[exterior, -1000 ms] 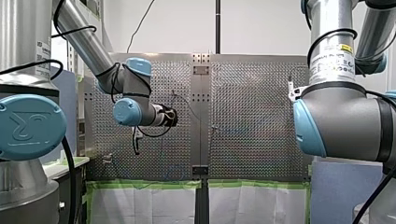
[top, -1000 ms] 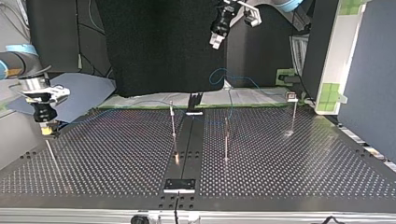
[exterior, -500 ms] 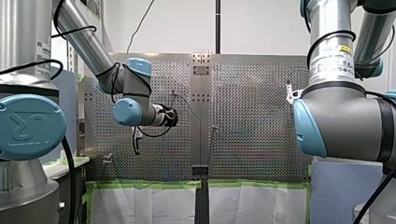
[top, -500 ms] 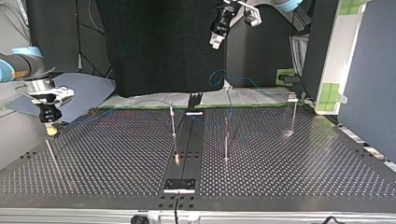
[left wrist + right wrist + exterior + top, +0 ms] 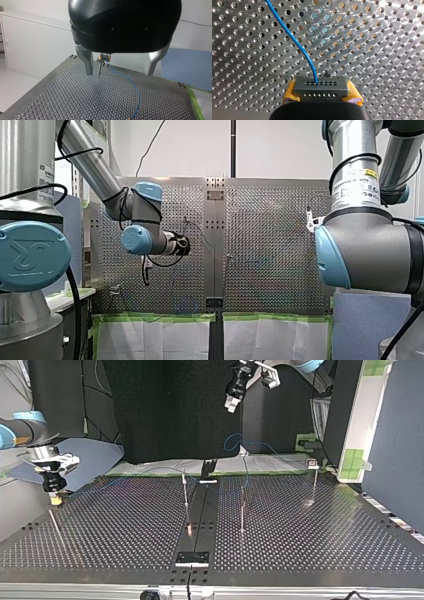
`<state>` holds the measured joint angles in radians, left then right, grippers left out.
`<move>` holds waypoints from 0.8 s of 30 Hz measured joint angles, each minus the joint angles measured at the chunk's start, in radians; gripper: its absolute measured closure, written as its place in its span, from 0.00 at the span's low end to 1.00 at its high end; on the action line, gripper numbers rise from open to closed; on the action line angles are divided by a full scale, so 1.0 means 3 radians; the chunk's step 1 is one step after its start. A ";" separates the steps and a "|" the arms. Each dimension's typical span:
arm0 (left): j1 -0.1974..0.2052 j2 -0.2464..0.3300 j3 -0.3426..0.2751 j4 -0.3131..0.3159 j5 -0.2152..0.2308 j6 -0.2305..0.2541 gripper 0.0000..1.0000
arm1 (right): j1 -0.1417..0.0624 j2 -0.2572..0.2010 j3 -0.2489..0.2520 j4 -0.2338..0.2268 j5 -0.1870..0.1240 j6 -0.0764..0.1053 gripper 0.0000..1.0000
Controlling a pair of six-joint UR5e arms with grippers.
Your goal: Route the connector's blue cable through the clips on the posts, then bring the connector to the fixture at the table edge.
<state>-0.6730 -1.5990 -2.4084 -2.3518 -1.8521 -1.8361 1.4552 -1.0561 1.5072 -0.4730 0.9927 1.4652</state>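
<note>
Your right tool [image 5: 322,95] is clamped on the connector [image 5: 320,86]. Its yellow pads [image 5: 290,93] press on the two short ends of the grey block, and the face with two rows of small holes is turned to the wrist camera. The blue cable [image 5: 294,41] leaves a hole in the upper row and curves away over the perforated counter [image 5: 377,37].

In the top view you find this tool [image 5: 55,497] at the view's left, near the counter's [image 5: 125,530] side edge and raised off the plate. A thin post [image 5: 54,522] stands just under it. You cannot tell there whether the connector and the post touch. In the left wrist view the connector [image 5: 104,58] sits at that post's [image 5: 100,68] top, and the cable [image 5: 136,90] sweeps from it in a long bow across the plate.

Your left tool [image 5: 119,72] is spread wide, and its metal fingers [image 5: 88,62] grip nothing. In the top view it [image 5: 231,406] hangs high over the counter's far edge, well apart from the connector.

Further out in the top view, three more posts stand on the plate: one [image 5: 185,491] just left of the centre strip, one [image 5: 242,510] just right of it, and one [image 5: 315,480] toward the view's right with a small clip [image 5: 313,464] at its top. A loop of the cable [image 5: 237,440] rises behind the far edge near the middle. Fainter blue runs pass by the posts, but you cannot tell whether the cable lies in any clip.
</note>
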 joint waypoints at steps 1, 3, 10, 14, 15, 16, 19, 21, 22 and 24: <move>0.0000 0.0000 0.0000 0.0000 0.0000 0.0000 0.00 | 0.0001 0.0000 -0.0004 0.0001 0.0000 0.0000 1.00; 0.0000 0.0000 0.0001 0.0000 0.0000 0.0000 0.00 | 0.0002 -0.0001 -0.0013 0.0008 0.0000 0.0000 1.00; 0.0000 0.0000 0.0001 -0.0001 -0.0001 0.0000 0.00 | 0.0011 -0.0004 -0.0068 0.0095 0.0000 -0.0017 1.00; -0.0001 0.0000 0.0001 -0.0001 -0.0001 0.0000 0.00 | 0.0019 -0.0013 -0.0115 0.0151 0.0001 -0.0019 1.00; -0.0001 0.0000 0.0001 -0.0001 0.0000 0.0000 0.00 | 0.0022 -0.0015 -0.0128 0.0164 0.0003 -0.0021 1.00; -0.0001 0.0000 0.0001 0.0000 0.0000 0.0000 0.00 | 0.0025 -0.0017 -0.0136 0.0171 0.0003 -0.0020 1.00; 0.0000 0.0000 0.0001 0.0000 0.0000 0.0000 0.00 | 0.0031 -0.0025 -0.0149 0.0189 0.0004 -0.0018 1.00; 0.0001 0.0000 0.0002 0.0000 0.0000 0.0000 0.00 | 0.0031 -0.0028 -0.0154 0.0195 0.0002 -0.0012 1.00; 0.0001 0.0000 0.0002 0.0000 0.0000 0.0000 0.00 | 0.0031 -0.0028 -0.0156 0.0198 0.0001 -0.0009 1.00; 0.0002 0.0001 0.0002 0.0000 0.0000 0.0000 0.00 | 0.0032 -0.0028 -0.0164 0.0218 0.0000 -0.0003 1.00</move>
<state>-0.6724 -1.5989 -2.4078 -2.3518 -1.8521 -1.8361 1.4647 -1.0644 1.4580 -0.4076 0.9928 1.4644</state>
